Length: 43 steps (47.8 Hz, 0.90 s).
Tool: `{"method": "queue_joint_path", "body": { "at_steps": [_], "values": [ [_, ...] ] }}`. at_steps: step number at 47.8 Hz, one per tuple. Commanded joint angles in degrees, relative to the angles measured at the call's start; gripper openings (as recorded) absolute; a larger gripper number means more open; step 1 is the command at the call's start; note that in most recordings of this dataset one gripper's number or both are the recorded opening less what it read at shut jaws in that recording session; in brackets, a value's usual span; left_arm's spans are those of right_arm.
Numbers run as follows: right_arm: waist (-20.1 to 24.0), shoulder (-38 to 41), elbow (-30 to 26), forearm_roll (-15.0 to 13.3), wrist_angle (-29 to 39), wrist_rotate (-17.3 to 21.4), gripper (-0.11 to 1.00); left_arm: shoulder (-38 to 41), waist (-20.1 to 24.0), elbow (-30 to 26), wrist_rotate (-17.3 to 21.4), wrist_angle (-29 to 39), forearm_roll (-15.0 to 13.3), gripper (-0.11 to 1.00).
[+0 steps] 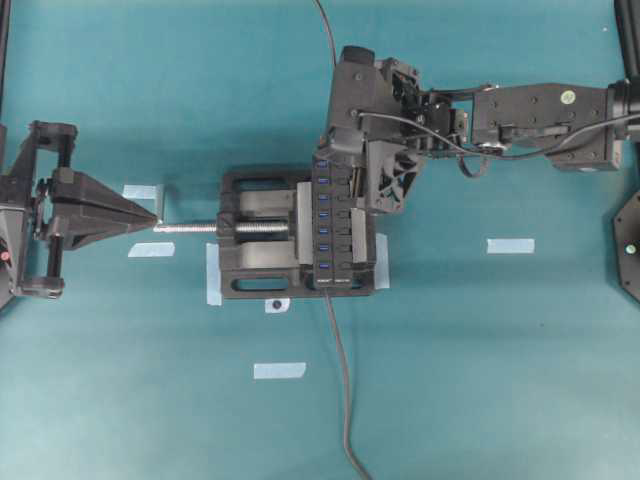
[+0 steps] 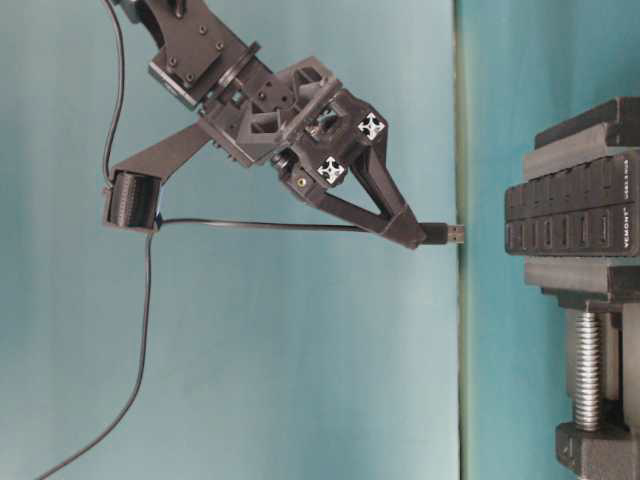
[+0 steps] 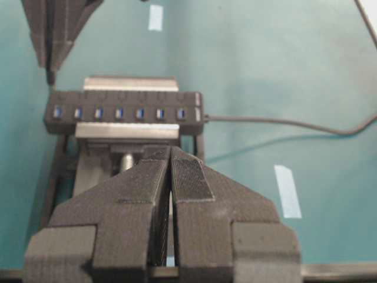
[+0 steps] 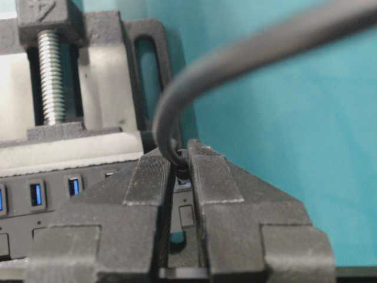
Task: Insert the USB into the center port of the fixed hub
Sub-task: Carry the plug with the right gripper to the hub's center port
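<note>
**USB plug held above hub end, centre port not yet reached**

Item 1, right pincer (image 2: 415,232): closed narrowly on the USB (image 2: 452,234), whose metal tip is seen protruding past the fingertips in the table-level view, apart from the hub. The cable (image 2: 250,224) is trailed back behind the fingers, apparently so that the plug end is left free for insertion. The arm is reached in from the right of the overhead view, pincer angled toward the hub's far end.

Item 2, fixed hub (image 1: 336,222): clamped in a vise (image 1: 255,270) on the counter (image 1: 500,380), ports turned upward, presumably to be kept steady against the push. The center port (image 1: 323,216) is unoccupied.

Item 3, left pincer (image 1: 150,217): closed on nothing, parked beside the vise screw (image 1: 195,228), well apart from the hub.

Status judged: alignment stage; a shift along the row is still required.
</note>
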Motion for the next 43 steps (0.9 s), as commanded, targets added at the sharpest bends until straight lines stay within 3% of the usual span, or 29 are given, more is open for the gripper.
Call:
{"method": "queue_joint_path", "body": {
  "at_steps": [1, 43],
  "values": [
    [0.4, -2.0, -1.3, 0.2, -0.2, 0.8, 0.1, 0.1, -0.1, -0.6, 0.0, -0.3, 0.1, 0.0],
    [6.1, -3.5, -1.7, 0.4, 1.9, 5.0, 0.1, 0.1, -0.1, -0.6, 0.0, -0.4, 0.1, 0.0]
  ]
}}
